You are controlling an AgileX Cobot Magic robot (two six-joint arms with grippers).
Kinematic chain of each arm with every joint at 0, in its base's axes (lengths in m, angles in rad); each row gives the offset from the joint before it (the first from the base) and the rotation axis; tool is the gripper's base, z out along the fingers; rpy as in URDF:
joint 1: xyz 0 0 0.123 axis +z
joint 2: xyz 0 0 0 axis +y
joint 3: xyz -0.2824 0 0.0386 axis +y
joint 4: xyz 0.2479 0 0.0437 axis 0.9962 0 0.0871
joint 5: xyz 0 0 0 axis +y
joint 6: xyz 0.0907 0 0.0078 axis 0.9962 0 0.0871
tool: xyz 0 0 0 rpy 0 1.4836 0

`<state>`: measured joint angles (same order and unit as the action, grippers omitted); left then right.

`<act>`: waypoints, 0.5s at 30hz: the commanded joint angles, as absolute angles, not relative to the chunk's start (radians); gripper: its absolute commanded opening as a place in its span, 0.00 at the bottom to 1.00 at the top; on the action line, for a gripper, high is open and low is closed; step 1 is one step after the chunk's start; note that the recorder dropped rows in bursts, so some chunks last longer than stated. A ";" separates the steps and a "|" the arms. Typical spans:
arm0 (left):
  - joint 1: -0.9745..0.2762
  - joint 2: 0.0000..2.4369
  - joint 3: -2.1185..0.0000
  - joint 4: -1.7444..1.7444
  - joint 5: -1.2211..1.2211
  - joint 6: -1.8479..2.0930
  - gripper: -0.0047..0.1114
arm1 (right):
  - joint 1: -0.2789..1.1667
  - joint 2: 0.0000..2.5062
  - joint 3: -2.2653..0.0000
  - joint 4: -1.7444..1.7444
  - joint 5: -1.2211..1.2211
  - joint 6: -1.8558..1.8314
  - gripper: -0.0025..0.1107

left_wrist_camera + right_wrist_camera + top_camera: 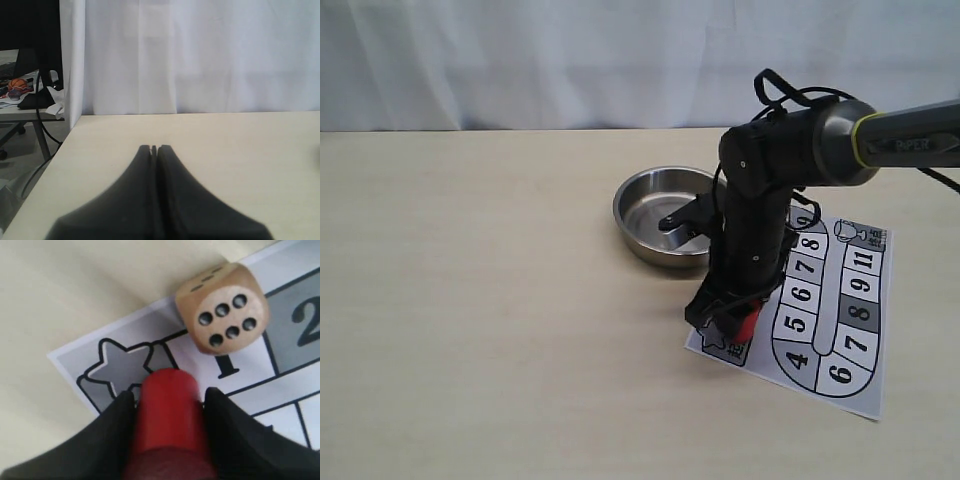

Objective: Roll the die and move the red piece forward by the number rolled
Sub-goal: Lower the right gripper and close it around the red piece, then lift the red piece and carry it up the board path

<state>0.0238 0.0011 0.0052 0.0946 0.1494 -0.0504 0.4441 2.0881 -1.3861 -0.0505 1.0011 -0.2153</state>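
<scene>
- The tan table fills the exterior view. The left wrist view shows a mostly bare stretch of it below a white curtain.
- The right arm points steeply down in the exterior view, and the steel bowl sits just behind it.
- The printed board lies under the right gripper. The right wrist view shows its star square beneath the fingertips.
- The left gripper appears only in its own camera, its fingers pressed together on nothing.
- The right gripper clamps the red piece between its two fingers. The exterior view shows just a red sliver of it.
- The die rests on square 1 just beyond the right fingertips, a six-pip face towards the camera. In the exterior view the arm hides it.
</scene>
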 commanded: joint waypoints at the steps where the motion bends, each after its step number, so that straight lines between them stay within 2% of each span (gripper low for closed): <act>1: 0.024 0.000 0.000 0.093 0.142 -0.053 0.04 | 0.440 2.045 -1.384 -0.099 1.008 -0.216 0.06; 15: 0.024 0.000 0.000 0.093 0.140 -0.053 0.04 | 0.393 2.068 -1.384 -0.081 0.909 -0.203 0.06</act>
